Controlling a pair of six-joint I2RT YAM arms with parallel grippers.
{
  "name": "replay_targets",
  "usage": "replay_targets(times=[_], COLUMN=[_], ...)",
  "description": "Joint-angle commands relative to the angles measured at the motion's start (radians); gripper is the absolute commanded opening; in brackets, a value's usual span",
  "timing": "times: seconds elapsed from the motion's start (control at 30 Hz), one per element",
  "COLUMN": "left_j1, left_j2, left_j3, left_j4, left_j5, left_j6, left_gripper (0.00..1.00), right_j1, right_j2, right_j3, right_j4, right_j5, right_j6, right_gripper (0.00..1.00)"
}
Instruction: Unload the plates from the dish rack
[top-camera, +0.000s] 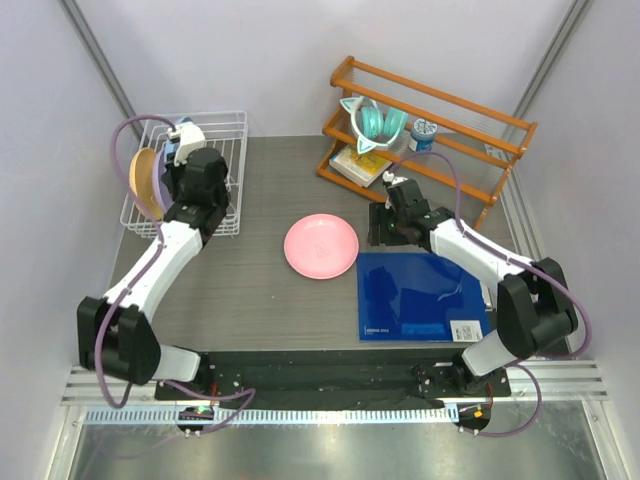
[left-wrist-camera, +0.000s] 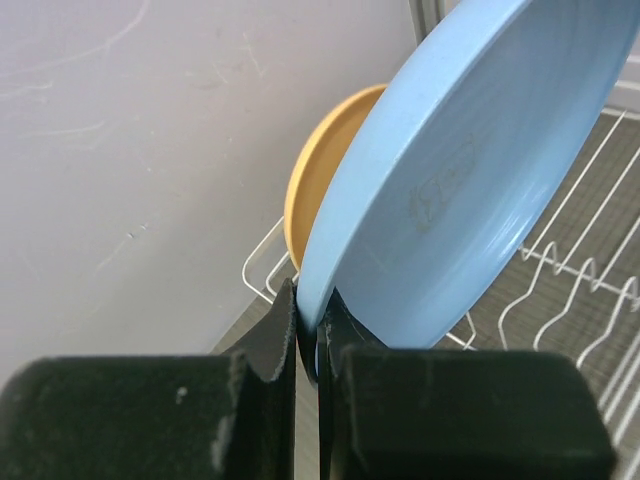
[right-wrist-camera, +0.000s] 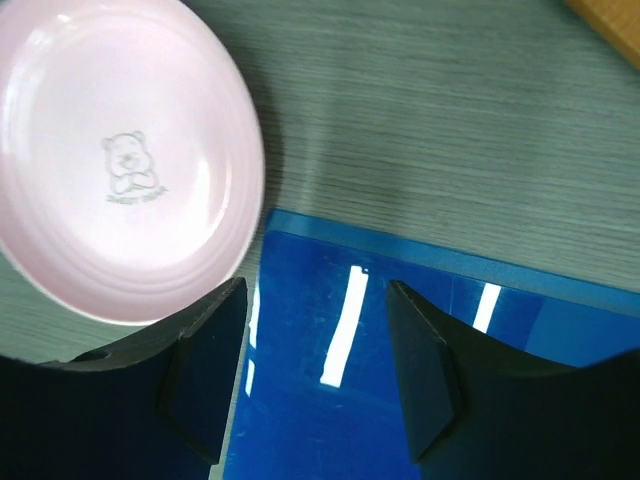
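L end effector (left-wrist-camera: 310, 312) clamped on blue plate (left-wrist-camera: 470, 180) rim at dish rack (top-camera: 225, 135).

We logged the left arm (top-camera: 165, 250) and right arm (top-camera: 475, 250): white links, black joints, purple cables (top-camera: 113, 160) looping off each. Left gripper (left-wrist-camera: 308, 300) and right gripper (right-wrist-camera: 315, 300) had matte black fingers.

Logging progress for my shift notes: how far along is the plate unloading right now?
Done: the pink plate lies flat on the table, out of the dish rack. In hand: the left gripper is shut on the rim of the blue plate, at the rack. Left: the yellow-orange plate stands in the rack behind it. A lavender plate shows there too. The right gripper is open and empty over the blue mat.
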Motion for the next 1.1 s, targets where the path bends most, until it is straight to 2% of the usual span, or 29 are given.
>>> replay_targets(times=[0.0,0.03,0.1,0.27,0.4,0.5,0.63,1.07], left_j1=[-0.016,-0.018,-0.029,-0.041,-0.043,-0.047,-0.081,-0.193], left_j2=[-0.098,-0.107,-0.147,-0.236,-0.25,-0.253,-0.239,-0.253], left_j3=[0.048,0.06,0.074,0.013,-0.056,-0.133,-0.184,-0.279], left_j4=[-0.059,-0.15,-0.258,-0.346,-0.314,-0.237,-0.204,-0.151], left_j5=[-0.029,-0.014,0.127,0.559,0.826,1.001,1.081,1.117], left_j6=[-0.058,-0.103,-0.23,-0.444,-0.566,-0.64,-0.678,-0.739], left_gripper=[0.0,0.0,0.0,0.0,0.0,0.0,0.0,0.0], right_j1=[0.004,0.006,0.006,0.021,0.027,0.035,0.047,0.069], right_j2=[-0.097,-0.104,-0.124,-0.16,-0.175,-0.163,-0.137,-0.012], right_j3=[0.003,0.008,0.011,0.005,-0.054,-0.063,-0.051,-0.019], right_j4=[0.007,0.012,0.039,0.15,0.347,0.421,0.432,0.457], right_j5=[-0.055,-0.07,-0.12,-0.209,-0.326,-0.35,-0.354,-0.336], right_j6=[0.011,0.011,0.031,0.103,0.174,0.205,0.202,0.189], right_gripper=[0.64,0.64,0.64,0.64,0.64,0.64,0.64,0.64])
